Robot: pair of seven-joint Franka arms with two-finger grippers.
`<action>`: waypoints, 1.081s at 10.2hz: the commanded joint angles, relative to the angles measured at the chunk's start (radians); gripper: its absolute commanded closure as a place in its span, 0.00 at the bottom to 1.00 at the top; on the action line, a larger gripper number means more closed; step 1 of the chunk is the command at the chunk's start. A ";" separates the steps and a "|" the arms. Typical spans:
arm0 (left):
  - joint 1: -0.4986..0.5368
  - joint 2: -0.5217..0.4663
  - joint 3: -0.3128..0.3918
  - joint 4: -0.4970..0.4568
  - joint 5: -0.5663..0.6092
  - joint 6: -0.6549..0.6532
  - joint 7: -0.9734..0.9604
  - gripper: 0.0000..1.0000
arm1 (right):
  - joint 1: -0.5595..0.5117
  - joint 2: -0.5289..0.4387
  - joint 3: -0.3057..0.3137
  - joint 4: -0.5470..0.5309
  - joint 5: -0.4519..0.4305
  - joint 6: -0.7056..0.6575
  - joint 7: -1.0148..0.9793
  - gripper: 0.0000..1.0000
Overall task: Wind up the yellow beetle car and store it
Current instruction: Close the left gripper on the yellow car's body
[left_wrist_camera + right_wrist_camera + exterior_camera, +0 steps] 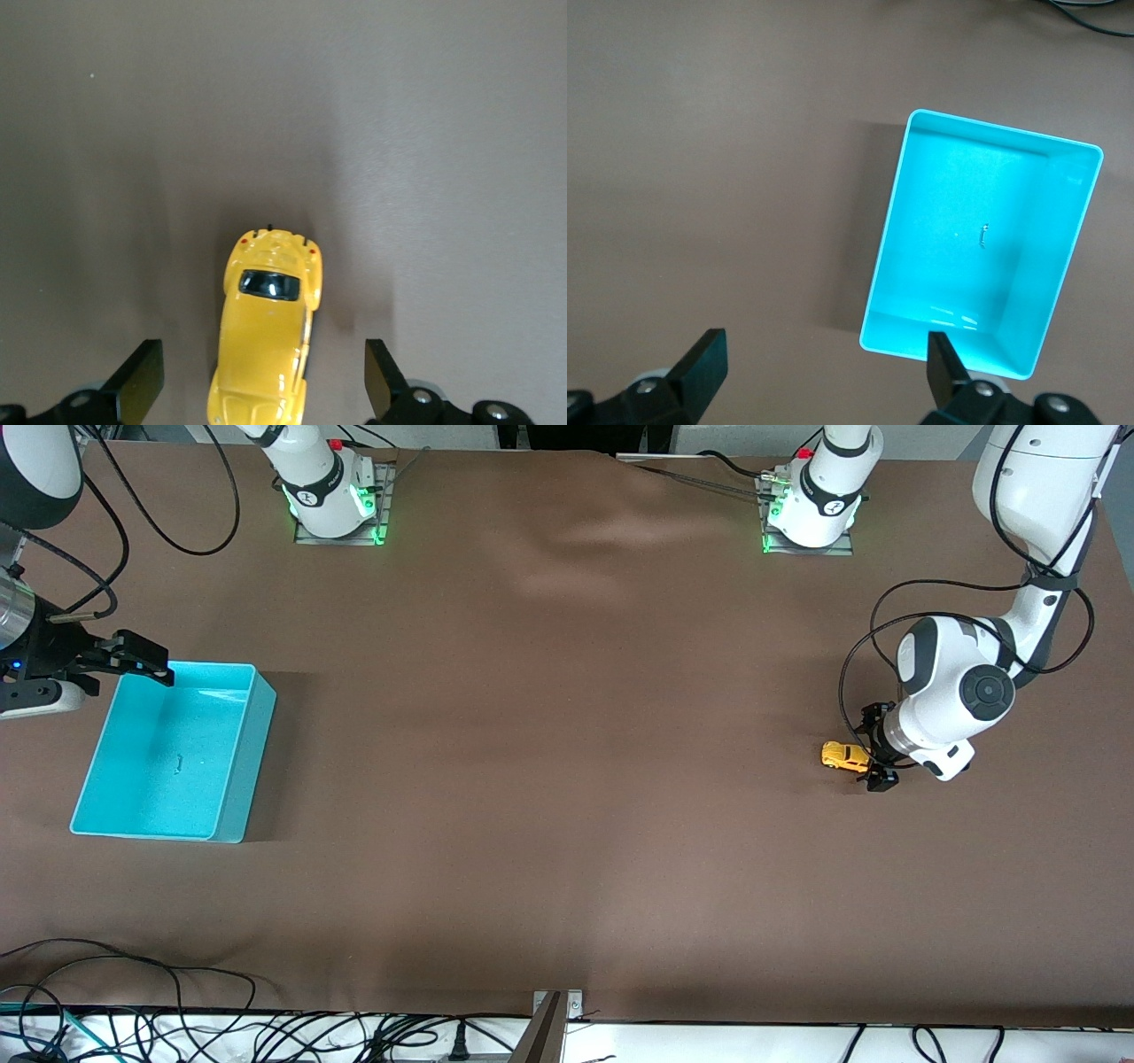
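Car [266,336] lies between open left claw [261,390] fingers, untouched.

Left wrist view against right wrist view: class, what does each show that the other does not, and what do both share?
Only the left wrist view shows the yellow beetle car, standing on the table between the open left gripper, whose fingers stand apart from it on either side.

Only the right wrist view shows the cyan bin, which holds just a tiny dark speck, with the open right gripper over its edge.

Both show the brown table cover and a pair of dark, spread gripper fingers.
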 commanded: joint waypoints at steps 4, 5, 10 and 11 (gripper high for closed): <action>0.005 -0.021 0.000 -0.054 0.047 0.040 -0.018 0.04 | 0.006 -0.011 -0.003 -0.012 0.015 0.005 -0.011 0.00; 0.005 -0.021 0.000 -0.056 0.048 0.040 -0.018 0.08 | 0.006 -0.011 -0.003 -0.014 0.015 0.008 -0.011 0.00; -0.001 -0.028 0.000 -0.054 0.048 0.038 -0.018 1.00 | 0.007 -0.010 -0.001 -0.012 0.015 0.011 -0.006 0.00; -0.005 -0.034 -0.002 -0.048 0.050 0.035 -0.019 1.00 | 0.007 -0.010 -0.001 -0.014 0.015 0.012 -0.003 0.00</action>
